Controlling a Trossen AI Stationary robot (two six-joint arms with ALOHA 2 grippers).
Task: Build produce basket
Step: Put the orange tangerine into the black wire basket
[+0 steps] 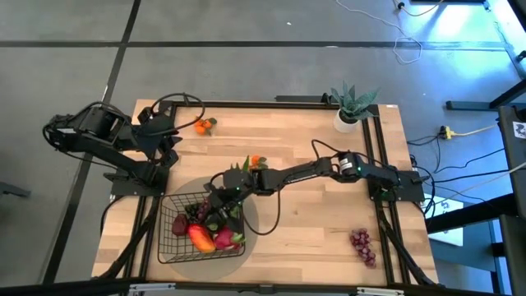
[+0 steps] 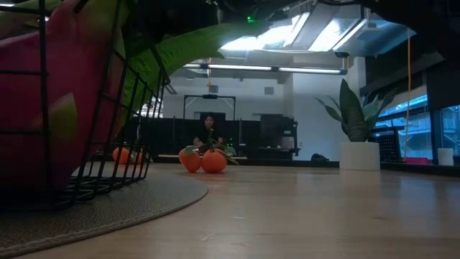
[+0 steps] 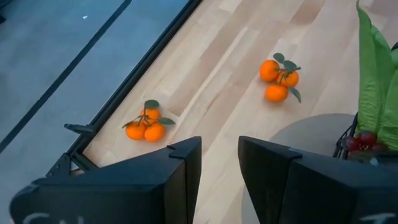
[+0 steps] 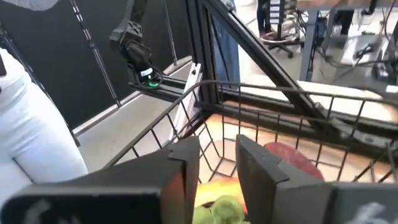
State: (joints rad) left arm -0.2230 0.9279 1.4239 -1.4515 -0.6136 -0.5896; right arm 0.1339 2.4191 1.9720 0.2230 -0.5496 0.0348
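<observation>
basket (image 2: 108, 173): up close, sitting on a round mat (image 2: 129, 205)
dragon fruit (image 2: 50, 93): inside basket
oranges (image 2: 203, 160): way beyond basket
potted plant (image 2: 357, 137): farther off from basket

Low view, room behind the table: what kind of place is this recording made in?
Probably a robotics lab or workshop, not a home. Long ceiling strip lights hang over dark equipment racks at the back; the high view shows cables trailing across a bare concrete floor.

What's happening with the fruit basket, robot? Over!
Right pincer over black wire-mesh basket, slightly open, empty. Left pincer waiting, slightly open. Two orange clusters and purple grapes on table.
</observation>
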